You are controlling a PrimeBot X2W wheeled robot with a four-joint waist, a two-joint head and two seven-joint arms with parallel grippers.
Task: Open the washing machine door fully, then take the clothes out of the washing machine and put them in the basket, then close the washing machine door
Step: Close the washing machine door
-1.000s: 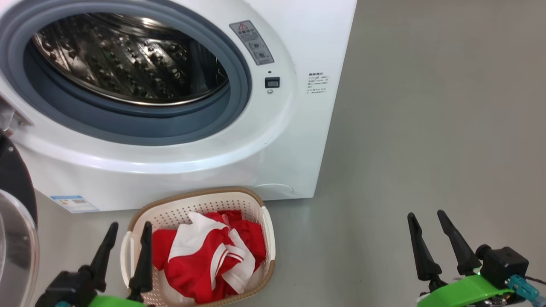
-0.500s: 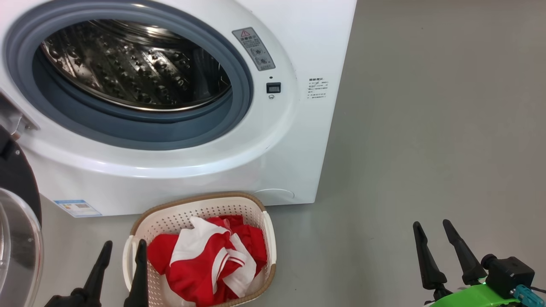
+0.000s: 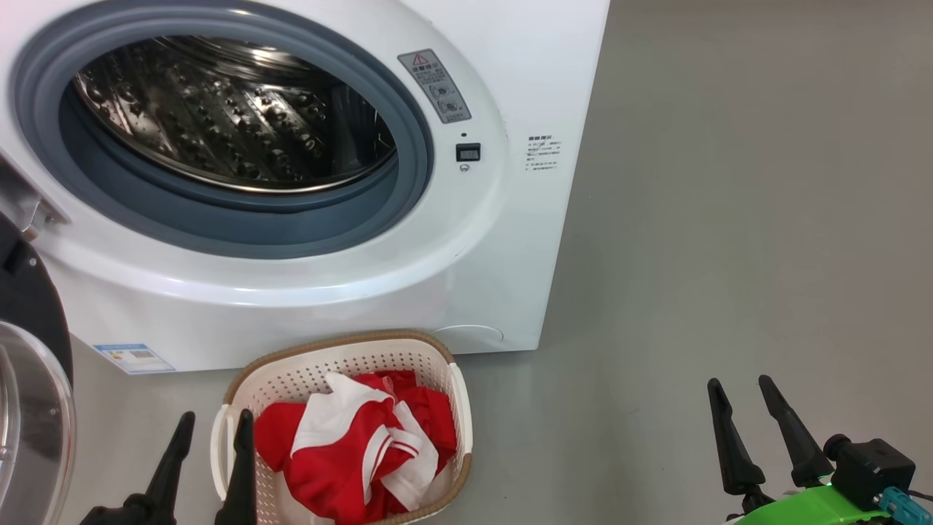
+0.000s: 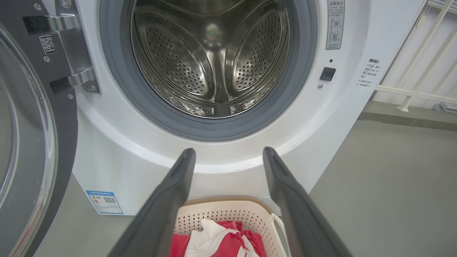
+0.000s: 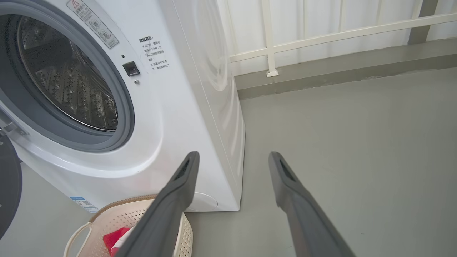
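My left jaws and right jaws stand wide, holding nothing: the clothes (image 3: 357, 448) lie in the basket (image 3: 332, 343) at six o'clock under the washing machine (image 3: 496, 255), whose drum (image 3: 233, 109) looks empty. The door (image 3: 29, 408) at nine o'clock hangs open, awaiting closing.

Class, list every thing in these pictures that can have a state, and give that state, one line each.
washing machine door, open, swung out to the left
washing machine, empty inside
clothes, crumpled in the basket
basket, upright on the floor, holding the clothes
left pincer, open, holding nothing
right pincer, open, holding nothing
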